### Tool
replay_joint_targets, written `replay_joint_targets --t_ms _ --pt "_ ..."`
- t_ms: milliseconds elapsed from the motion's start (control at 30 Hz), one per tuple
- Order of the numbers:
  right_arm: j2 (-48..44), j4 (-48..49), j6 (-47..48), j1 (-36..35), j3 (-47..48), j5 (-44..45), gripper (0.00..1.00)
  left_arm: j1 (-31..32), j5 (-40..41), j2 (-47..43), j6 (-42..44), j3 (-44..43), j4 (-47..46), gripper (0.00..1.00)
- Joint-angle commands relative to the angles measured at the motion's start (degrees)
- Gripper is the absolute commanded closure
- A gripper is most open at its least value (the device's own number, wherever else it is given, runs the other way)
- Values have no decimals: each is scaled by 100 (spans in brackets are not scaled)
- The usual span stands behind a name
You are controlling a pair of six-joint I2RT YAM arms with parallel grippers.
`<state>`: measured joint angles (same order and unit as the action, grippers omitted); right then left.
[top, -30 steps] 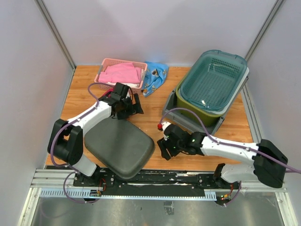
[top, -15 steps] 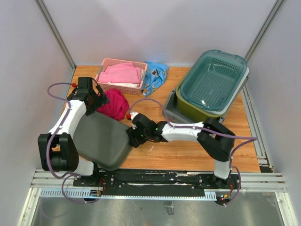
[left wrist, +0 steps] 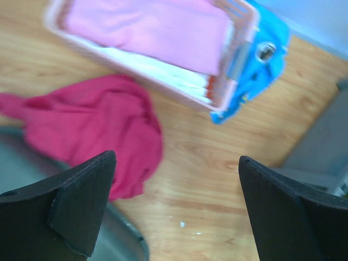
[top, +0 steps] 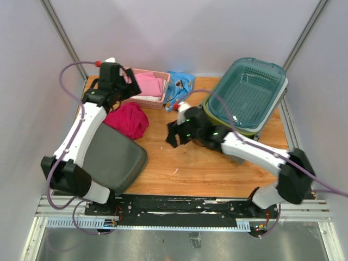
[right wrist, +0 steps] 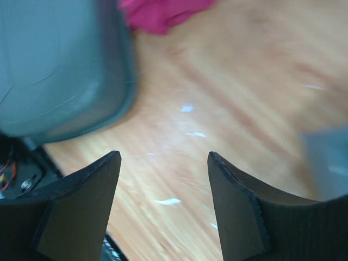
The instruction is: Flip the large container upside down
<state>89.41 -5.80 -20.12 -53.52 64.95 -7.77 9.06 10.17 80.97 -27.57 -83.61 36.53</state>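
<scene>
Your large container [left wrist: 325, 138], the dark grey tub, sits upside down at 8 o'clock, and neither gripper is on it.

The teal mesh basket [top: 244, 92] is stacked on top of other bins at 2 o'clock. Your right gripper [right wrist: 164, 160] hangs over bare wood near the table's centre, just off the container's 2 o'clock side, jaws apart with nothing between them. Your left gripper [left wrist: 175, 163] is up at 11 o'clock by the pink basket [top: 142, 87], jaws spread wide and empty. A magenta cloth [top: 128, 119] lies at 9 o'clock, beside the dark grey tub [top: 117, 157] at 8 o'clock.
</scene>
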Motion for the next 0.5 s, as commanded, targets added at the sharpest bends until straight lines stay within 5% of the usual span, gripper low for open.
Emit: replay_joint_targets --t_ms 0,233,467 --pt "-1611 -985 239 861 -573 817 33 941 239 972 231 -845 13 1" --pt "-3410 -2002 461 1829 -914 2200 29 1755 -706 2911 628 -2575 -65 2" --pt "-3780 -2498 549 2138 -828 2521 29 1884 -1694 4448 472 -3749 -493 4"
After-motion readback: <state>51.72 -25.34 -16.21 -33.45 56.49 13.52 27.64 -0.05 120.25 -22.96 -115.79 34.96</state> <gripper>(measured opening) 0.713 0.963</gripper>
